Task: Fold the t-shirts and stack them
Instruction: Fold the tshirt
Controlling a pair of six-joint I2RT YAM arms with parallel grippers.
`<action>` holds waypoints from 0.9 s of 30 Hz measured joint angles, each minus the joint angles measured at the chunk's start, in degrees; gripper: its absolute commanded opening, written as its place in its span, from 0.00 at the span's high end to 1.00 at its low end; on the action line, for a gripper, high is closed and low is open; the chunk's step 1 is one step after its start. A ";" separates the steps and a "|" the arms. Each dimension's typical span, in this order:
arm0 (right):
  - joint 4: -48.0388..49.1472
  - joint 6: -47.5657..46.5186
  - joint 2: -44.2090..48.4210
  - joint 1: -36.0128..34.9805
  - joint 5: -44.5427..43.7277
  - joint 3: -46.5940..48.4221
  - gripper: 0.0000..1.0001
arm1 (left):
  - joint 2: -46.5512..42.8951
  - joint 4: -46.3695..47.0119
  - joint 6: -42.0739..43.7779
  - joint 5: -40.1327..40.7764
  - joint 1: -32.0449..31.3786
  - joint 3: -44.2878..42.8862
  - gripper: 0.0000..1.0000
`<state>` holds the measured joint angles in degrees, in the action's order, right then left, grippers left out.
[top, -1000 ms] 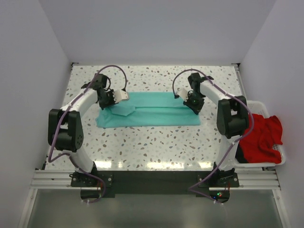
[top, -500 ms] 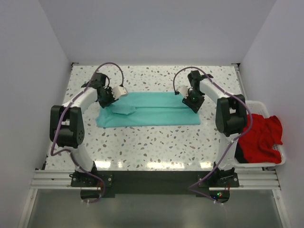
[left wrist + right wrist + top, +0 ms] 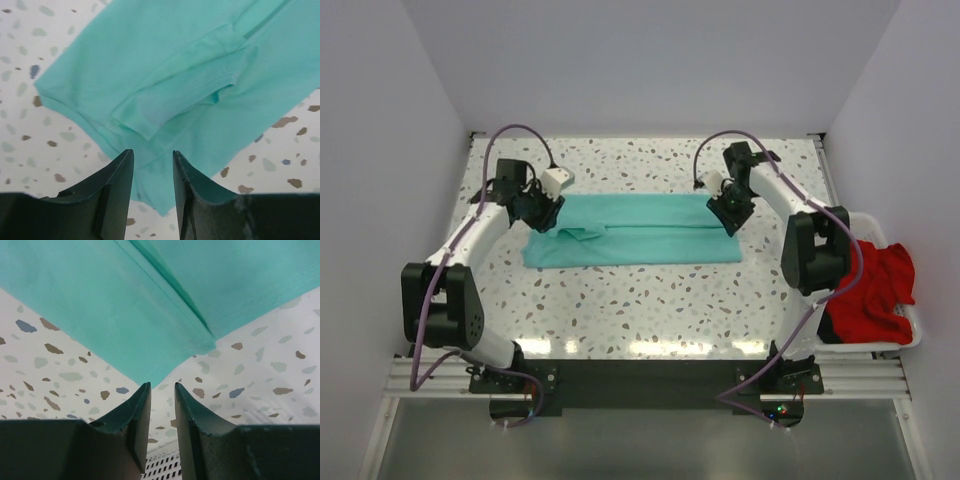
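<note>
teal t-shirt (image 3: 630, 238) lies flat on the speckled tabletop (image 3: 650, 300), folded into a long strip across centre frame, with a sleeve doubled over near its left end. red t-shirt (image 3: 868, 290) is bunched in the white basket (image 3: 880, 346) at the right edge, well apart from the teal one. left gripper (image 3: 152, 156) is by the strip's upper left corner, jaws a narrow gap apart, nothing between them, tips over the shirt's edge. right gripper (image 3: 162, 387) is by the upper right corner, jaws a slit apart and empty, tips over bare tabletop just beside a shirt corner.
</note>
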<state>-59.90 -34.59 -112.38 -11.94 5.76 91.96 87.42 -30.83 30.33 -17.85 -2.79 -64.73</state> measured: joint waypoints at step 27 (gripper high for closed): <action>3.30 2.91 -0.11 -0.04 2.73 -8.00 0.75 | 21.33 7.39 -14.91 7.06 -8.17 -10.82 0.62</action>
<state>-56.60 -31.68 -112.49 -11.99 8.49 83.96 108.75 -23.44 15.42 -10.79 -10.96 -75.55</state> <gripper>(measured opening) 0.250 0.356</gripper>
